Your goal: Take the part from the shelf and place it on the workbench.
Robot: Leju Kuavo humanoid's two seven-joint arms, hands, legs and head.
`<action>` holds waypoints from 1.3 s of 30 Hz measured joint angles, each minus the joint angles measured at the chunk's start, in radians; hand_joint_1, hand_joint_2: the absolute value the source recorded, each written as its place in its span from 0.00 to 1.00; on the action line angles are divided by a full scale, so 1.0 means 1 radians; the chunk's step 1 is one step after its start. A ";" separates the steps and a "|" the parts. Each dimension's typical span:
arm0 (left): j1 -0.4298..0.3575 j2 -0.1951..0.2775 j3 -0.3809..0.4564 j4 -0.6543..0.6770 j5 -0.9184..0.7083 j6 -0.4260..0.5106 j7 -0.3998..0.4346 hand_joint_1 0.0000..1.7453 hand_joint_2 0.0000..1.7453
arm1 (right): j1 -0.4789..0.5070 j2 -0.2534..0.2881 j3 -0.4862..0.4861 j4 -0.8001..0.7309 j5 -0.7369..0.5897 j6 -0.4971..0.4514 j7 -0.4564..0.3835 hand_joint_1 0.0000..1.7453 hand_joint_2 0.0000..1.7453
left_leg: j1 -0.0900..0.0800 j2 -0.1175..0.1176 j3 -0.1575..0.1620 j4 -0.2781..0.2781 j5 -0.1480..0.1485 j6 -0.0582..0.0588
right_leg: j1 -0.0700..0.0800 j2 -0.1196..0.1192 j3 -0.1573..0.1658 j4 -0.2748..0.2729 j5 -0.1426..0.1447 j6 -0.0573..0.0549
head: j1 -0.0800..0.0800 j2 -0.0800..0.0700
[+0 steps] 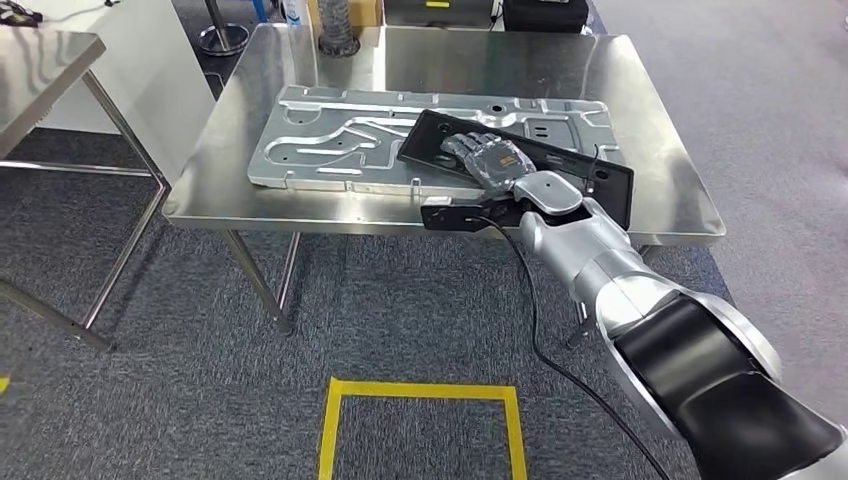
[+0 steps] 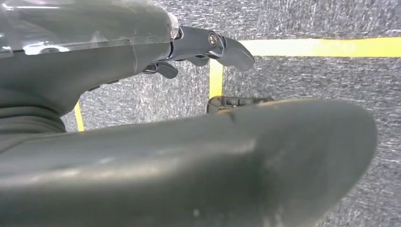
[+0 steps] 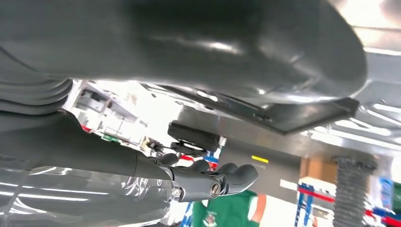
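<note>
On the steel surface (image 1: 300, 205) lies a large silver plate (image 1: 330, 140), and the black flat part (image 1: 560, 160) sits tilted across its right end, one edge over the plate and the other near the surface's front edge. The right robot hand (image 1: 490, 158) lies on top of the part with fingers spread over it; whether the thumb has hold underneath I cannot tell. The right wrist view suggests the part's edge (image 3: 302, 116) passes between thumb and fingers (image 3: 222, 179).

To finish well, the part should settle flat and fully supported before letting go, then the fingers should lift straight up so nothing drags.

The left robot hand (image 2: 203, 49) hangs over carpet and yellow tape (image 2: 331, 47), fingers loosely curled, holding nothing. Shelving is visible in the background of the right wrist view.
</note>
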 joint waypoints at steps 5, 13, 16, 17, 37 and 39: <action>0.001 0.000 0.008 0.000 0.005 -0.001 0.010 0.00 0.00 | -0.005 0.000 -0.010 0.000 0.014 0.000 0.000 0.00 0.00 | 0.001 0.001 -0.013 0.010 -0.009 -0.028 | -0.001 -0.004 0.014 -0.058 0.024 -0.016 | 0.000 0.000; 0.005 0.003 0.020 0.000 0.010 -0.004 0.010 0.00 0.00 | -0.003 -0.017 -0.016 0.001 0.038 -0.003 0.014 0.00 0.00 | 0.019 0.025 -0.020 0.172 -0.121 -0.058 | -0.007 -0.019 -0.039 -0.046 0.059 -0.015 | 0.000 0.000; 0.006 0.005 0.024 0.000 0.017 -0.008 0.003 0.00 0.00 | -0.010 -0.048 -0.026 0.000 0.040 -0.010 0.025 0.00 0.00 | 0.015 0.025 0.066 0.019 -0.083 -0.044 | -0.005 -0.023 -0.056 -0.034 0.072 0.002 | 0.000 0.000; 0.009 0.005 0.026 0.000 0.019 -0.009 0.001 0.00 0.00 | -0.014 -0.061 -0.030 0.000 0.040 -0.012 0.025 0.00 0.00 | 0.011 0.023 0.065 0.014 -0.082 -0.035 | -0.004 -0.024 -0.058 -0.035 0.079 0.009 | 0.000 0.000; 0.038 0.010 0.068 0.001 0.053 -0.015 -0.031 0.00 0.00 | -0.094 -0.376 -0.196 -0.018 -0.028 -0.025 -0.025 0.00 0.00 | 0.006 0.016 -0.112 0.046 0.021 -0.029 | -0.007 -0.016 0.080 -0.081 -0.023 -0.011 | 0.000 0.000; 0.037 0.010 0.071 0.001 0.056 -0.014 -0.031 0.00 0.00 | -0.088 -0.388 -0.210 -0.019 -0.051 -0.035 -0.021 0.00 0.00 | 0.010 0.020 -0.138 0.169 -0.088 -0.035 | -0.007 -0.017 0.049 -0.081 0.004 -0.016 | 0.000 0.000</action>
